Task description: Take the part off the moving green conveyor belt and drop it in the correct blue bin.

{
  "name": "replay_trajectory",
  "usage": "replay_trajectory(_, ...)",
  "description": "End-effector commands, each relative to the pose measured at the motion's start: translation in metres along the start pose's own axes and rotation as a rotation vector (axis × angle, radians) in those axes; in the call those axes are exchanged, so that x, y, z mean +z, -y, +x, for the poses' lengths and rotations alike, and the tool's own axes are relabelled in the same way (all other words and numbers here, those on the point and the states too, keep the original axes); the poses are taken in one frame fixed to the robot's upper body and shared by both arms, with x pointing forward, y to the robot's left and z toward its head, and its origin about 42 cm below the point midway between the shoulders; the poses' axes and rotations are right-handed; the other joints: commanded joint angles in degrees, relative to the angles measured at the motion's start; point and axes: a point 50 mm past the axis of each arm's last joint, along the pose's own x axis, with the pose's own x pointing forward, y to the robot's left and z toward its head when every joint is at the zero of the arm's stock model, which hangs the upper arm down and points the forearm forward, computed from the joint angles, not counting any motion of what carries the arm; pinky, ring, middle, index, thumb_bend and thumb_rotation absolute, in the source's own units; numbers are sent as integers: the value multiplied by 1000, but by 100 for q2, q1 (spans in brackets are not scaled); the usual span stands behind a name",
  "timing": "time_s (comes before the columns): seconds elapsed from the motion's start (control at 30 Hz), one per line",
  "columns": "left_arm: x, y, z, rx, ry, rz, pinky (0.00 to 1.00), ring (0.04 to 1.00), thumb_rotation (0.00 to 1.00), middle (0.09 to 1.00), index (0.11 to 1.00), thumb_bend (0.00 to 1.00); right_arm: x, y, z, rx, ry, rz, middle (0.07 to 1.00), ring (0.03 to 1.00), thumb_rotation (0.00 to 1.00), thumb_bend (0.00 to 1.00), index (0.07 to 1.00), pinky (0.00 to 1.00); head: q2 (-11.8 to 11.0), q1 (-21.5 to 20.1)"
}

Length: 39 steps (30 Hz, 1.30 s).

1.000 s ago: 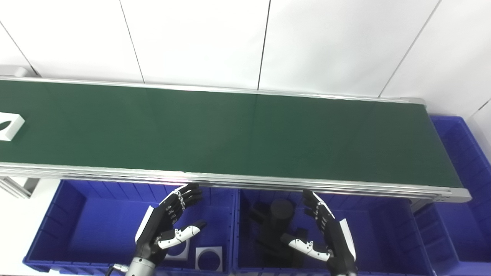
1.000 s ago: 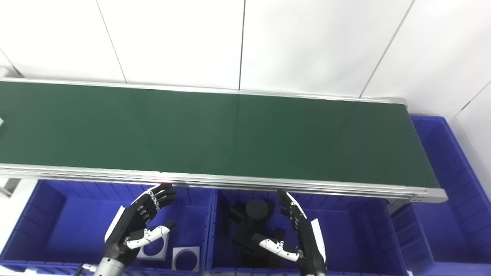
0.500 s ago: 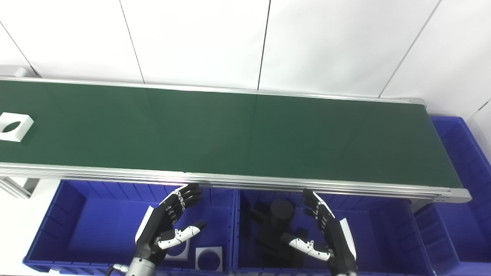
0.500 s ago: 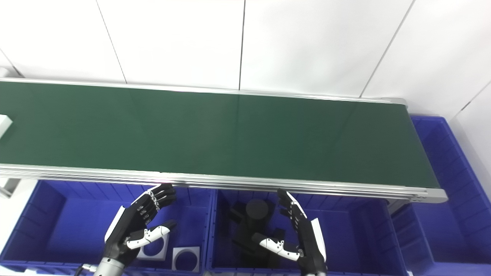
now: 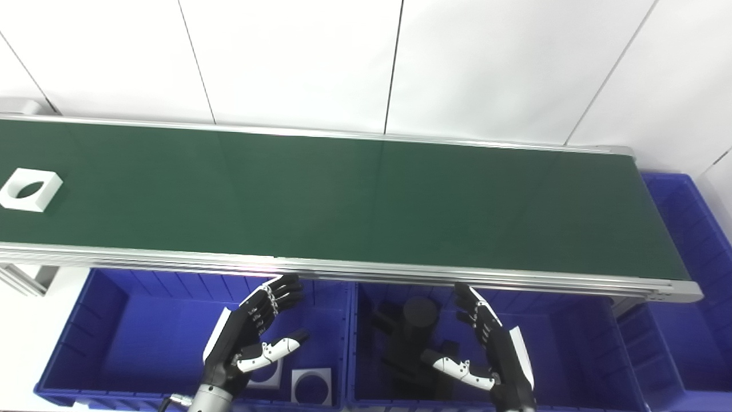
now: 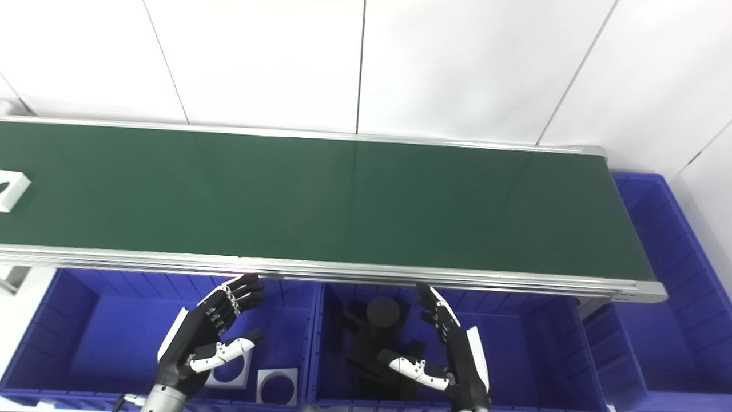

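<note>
White square part (image 5: pixel 30 189) with a round hole lies flat at the far left end of the green conveyor belt (image 5: pixel 354 200), on the near half of its width, well apart from both hands. In the right eye view it is cut off by the left picture edge.

Left hand (image 5: pixel 251 337) hovers over the left blue bin (image 5: pixel 74 337), palm inward, fingers apart, holding nothing. Fingertips sit just below the belt's near rail. Two white square parts (image 5: pixel 311 386) with round holes lie on that bin's floor near its right wall; one is partly hidden behind the left hand's thumb.

Right hand (image 5: pixel 492 355) hovers over the middle blue bin (image 5: pixel 572 355), palm inward, fingers spread, also holding nothing. Black parts (image 5: pixel 409 337) are piled in that bin's left half, just beside the right hand; one has a round top.

Third blue bin (image 5: pixel 692 229) stands past the belt's right end. White panelled wall (image 5: pixel 366 57) behind.
</note>
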Motion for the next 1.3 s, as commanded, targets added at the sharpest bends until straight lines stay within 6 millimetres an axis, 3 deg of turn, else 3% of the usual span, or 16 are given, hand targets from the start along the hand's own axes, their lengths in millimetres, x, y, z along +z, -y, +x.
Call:
replay_trajectory(0.0, 9, 1, 6, -16, 46, 14, 812, 755, 0, 786, 798, 566, 12, 3, 1, -15, 85, -2, 891, 877, 132, 618, 878, 820, -10, 15)
replay_trajectory(1.07, 5, 1, 5, -2, 36, 25, 810, 769, 0, 791, 798, 563, 11, 4, 4, -28, 84, 4, 880, 867, 127, 623, 865, 810, -31, 92)
replay_trajectory(1.27, 4, 8, 5, 0, 28, 12, 820, 768, 0, 790, 798, 579, 9, 9, 2, -21, 79, -14, 880, 867, 116, 603, 875, 815, -197, 617)
